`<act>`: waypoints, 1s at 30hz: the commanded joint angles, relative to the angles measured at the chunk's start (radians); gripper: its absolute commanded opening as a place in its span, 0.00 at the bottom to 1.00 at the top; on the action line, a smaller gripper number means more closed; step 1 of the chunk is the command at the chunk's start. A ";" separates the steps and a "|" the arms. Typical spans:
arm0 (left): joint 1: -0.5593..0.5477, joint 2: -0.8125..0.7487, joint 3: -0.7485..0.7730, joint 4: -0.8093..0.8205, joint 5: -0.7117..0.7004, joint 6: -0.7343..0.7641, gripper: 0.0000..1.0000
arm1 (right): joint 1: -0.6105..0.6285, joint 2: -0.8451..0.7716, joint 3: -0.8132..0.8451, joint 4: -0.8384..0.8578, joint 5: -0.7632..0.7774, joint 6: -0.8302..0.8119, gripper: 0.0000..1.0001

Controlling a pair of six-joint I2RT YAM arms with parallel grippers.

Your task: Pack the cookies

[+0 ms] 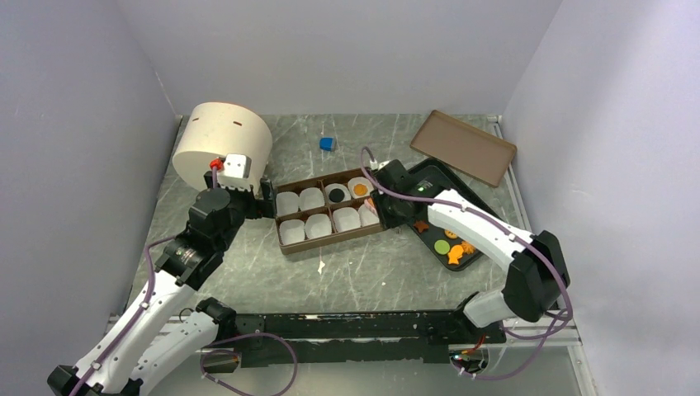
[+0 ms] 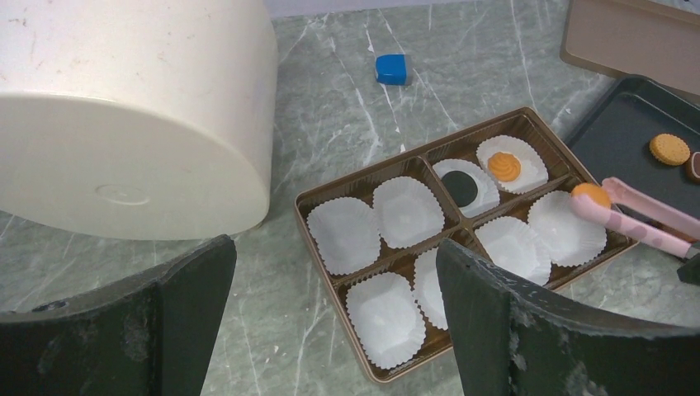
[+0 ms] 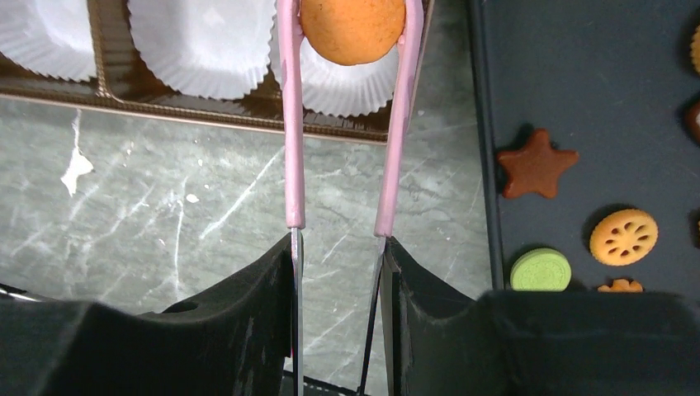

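Note:
The cookies lie partly on a black tray [image 1: 435, 175]: a brown star [image 3: 535, 163], a green round [image 3: 540, 270] and an orange round [image 3: 623, 237]. A black cookie [image 2: 461, 188] and an orange one [image 2: 504, 166] sit in paper cups in the brown box [image 2: 300, 210]. My right gripper [image 3: 338, 243] is shut on pink tongs [image 3: 290, 124]. The tongs pinch an orange round cookie [image 3: 352, 29] over a white cup at the box's near right corner. My left gripper [image 2: 334, 247] stands open and holds nothing, just off the box's left end.
A large cream cylinder [image 1: 223, 144] stands at the back left, close to my left wrist. A small blue cube [image 1: 328, 143] lies behind the box. A brown lid [image 1: 462, 147] rests at the back right, beside the black tray.

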State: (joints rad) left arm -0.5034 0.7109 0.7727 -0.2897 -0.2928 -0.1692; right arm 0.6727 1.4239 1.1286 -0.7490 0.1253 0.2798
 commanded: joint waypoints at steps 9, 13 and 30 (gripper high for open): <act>0.005 0.002 0.011 0.040 0.009 0.024 0.96 | 0.054 0.087 0.057 -0.029 0.075 -0.020 0.30; 0.005 0.002 0.013 0.040 0.010 0.024 0.96 | 0.057 0.109 0.070 -0.029 0.091 -0.029 0.35; 0.005 -0.001 0.012 0.041 0.012 0.024 0.96 | 0.058 0.139 0.094 -0.033 0.129 -0.024 0.48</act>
State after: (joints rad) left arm -0.5034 0.7113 0.7727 -0.2897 -0.2882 -0.1692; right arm 0.7292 1.5726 1.1740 -0.7856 0.2153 0.2607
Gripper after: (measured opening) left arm 0.961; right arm 0.487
